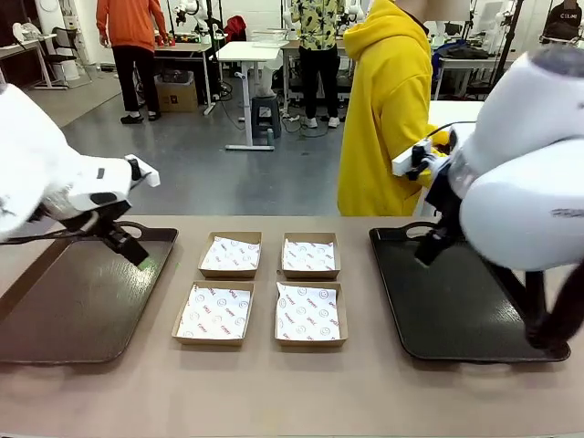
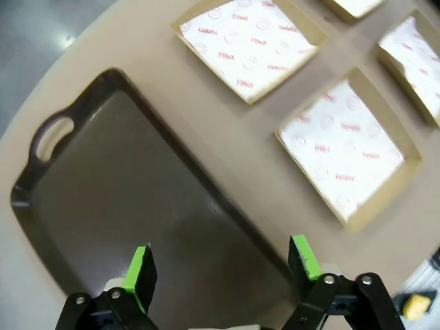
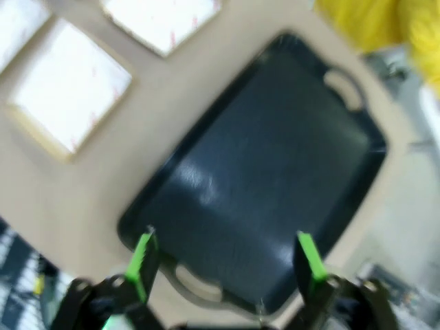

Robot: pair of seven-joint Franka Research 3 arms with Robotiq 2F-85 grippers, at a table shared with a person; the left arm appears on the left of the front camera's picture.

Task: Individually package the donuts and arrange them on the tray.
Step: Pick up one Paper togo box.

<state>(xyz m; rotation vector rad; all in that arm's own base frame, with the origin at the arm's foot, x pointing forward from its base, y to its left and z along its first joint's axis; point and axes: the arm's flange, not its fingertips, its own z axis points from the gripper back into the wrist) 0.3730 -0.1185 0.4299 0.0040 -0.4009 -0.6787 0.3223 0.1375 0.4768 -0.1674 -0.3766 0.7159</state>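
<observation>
The left gripper (image 2: 223, 265), jaws wide and empty, hung over the left tray (image 2: 124, 206); the right gripper (image 3: 227, 258), equally spread, over the right tray (image 3: 275, 151). 4 paper-lined boxes (image 1: 214, 313) sat at the desk's (image 1: 292, 392) middle.

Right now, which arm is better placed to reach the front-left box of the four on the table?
Left. The open left gripper hovers over the left tray near its inner edge, close beside that box. The open right gripper hovers over the right tray, with another box between.
</observation>
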